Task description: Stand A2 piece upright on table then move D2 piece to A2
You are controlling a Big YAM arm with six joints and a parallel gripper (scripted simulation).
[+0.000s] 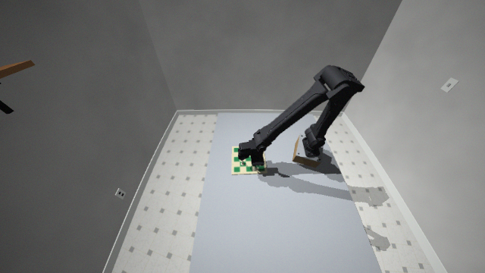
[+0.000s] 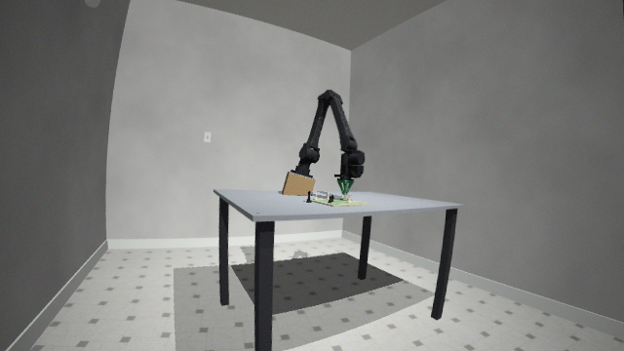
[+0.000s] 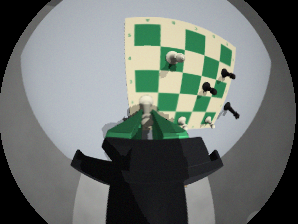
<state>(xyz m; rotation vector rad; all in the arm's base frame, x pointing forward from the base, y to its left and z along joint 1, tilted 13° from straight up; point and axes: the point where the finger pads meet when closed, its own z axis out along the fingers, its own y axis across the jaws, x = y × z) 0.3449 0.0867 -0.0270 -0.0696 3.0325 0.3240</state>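
Note:
The green-and-cream chessboard (image 1: 242, 172) (image 2: 355, 203) (image 3: 147, 35) lies on the grey table (image 1: 280, 227) (image 2: 390, 205). My gripper (image 1: 259, 164) (image 2: 346, 194) (image 3: 147, 113) has green fingers and is shut on a white pawn (image 3: 146, 102). It holds the pawn upright, low at the board's near-left corner in the wrist view. Another white piece (image 3: 173, 57) stands further in. Two black pieces (image 3: 227, 75) (image 3: 209, 89) stand near the right edge. One black piece (image 3: 231, 110) (image 2: 309, 196) stands upright on the table just off the board. Two small white pieces (image 3: 182, 120) (image 3: 209, 120) stand on the near row.
The arm's base is fixed on a brown block behind the board. The arm reaches over the table from the back right. The table's edges drop to a tiled floor.

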